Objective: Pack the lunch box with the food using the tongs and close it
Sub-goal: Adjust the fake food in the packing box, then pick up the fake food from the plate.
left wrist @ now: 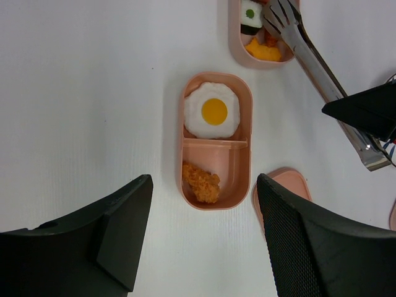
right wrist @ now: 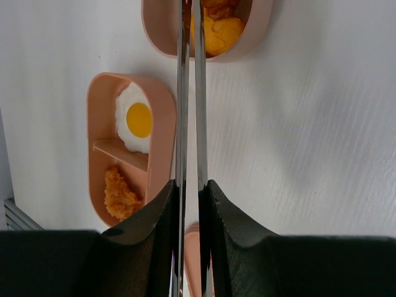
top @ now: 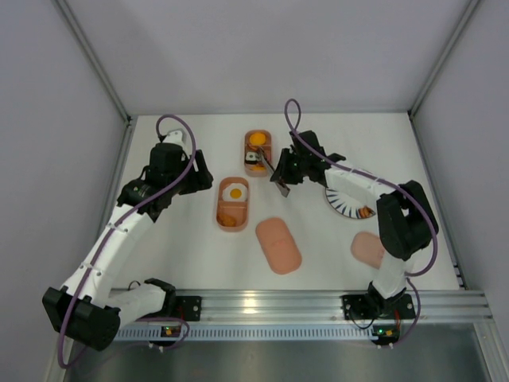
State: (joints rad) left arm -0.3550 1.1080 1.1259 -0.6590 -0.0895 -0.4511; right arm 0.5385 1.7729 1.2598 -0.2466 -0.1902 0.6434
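Two flat pink lids nearest the arm bases, well apart on the white table (top: 183, 255): middle lid (top: 278, 245) toward the centre, right lid (top: 367, 248) beside the right arm. Farther in, near tray (left wrist: 234, 176) lying open, split by a divider; crumbed orange piece (left wrist: 200, 181) in its near compartment, fried egg (left wrist: 213, 111) in its far one. Left of that tray, left gripper (left wrist: 204, 185) with fingers spread wide, nothing between them. Off to the right, striped plate (top: 343, 205) partly hidden under the right arm. Beyond the near tray, right gripper (right wrist: 190, 193) clamped tight on the tongs (left wrist: 317, 69), both slim arms pressed nearly together. Farthest, far tray (right wrist: 158, 31) holding a sushi roll (left wrist: 250, 15) and orange pieces (left wrist: 263, 49), tong tips over it beside the roll; anything pinched there, impossible to tell.
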